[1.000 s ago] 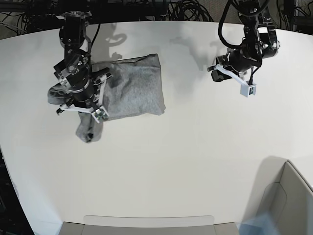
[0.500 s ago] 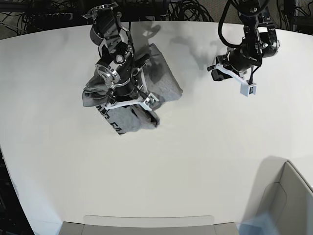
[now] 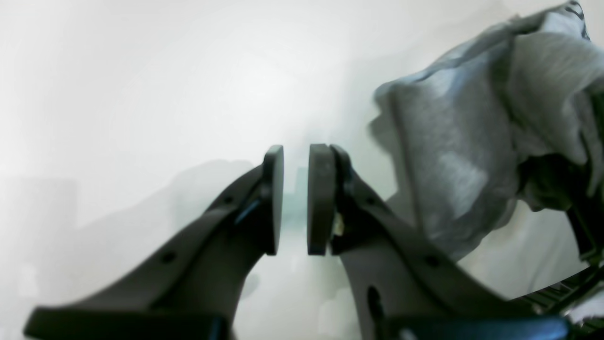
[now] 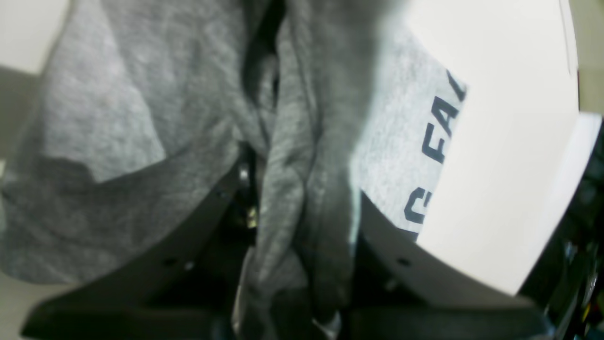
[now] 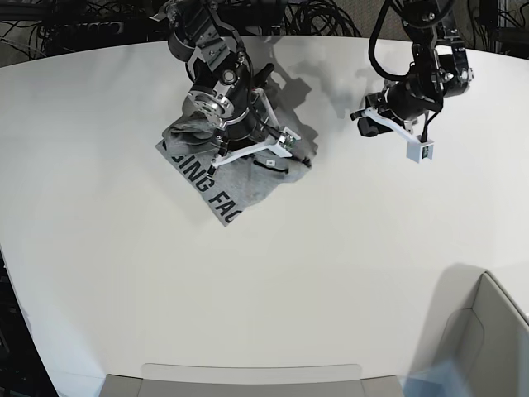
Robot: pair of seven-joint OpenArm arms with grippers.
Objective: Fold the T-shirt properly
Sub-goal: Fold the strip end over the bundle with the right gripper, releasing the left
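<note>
The heather-grey T-shirt [image 5: 216,188] hangs bunched from my right gripper [image 5: 269,157] near the table's back, left of centre. Its lower part lies on the table with black block letters facing up. In the right wrist view a thick twist of the T-shirt [image 4: 118,118] fills the space between the fingers of the right gripper [image 4: 297,193], which is shut on it. My left gripper [image 5: 364,118] hovers at the back right, apart from the cloth. In its wrist view the left gripper [image 3: 296,160] shows a narrow gap with nothing in it, and the T-shirt [image 3: 453,156] is off to the right.
The white table [image 5: 331,273] spreads to the front and right. A grey box [image 5: 488,331] stands at the front right corner and a flat tray edge [image 5: 248,376] lies along the front. Dark cables run behind the table's back edge.
My right arm has swung right and toward the back, dragging the T-shirt with it; the folded cloth has opened and the lettered side now shows. The left arm has not moved.
</note>
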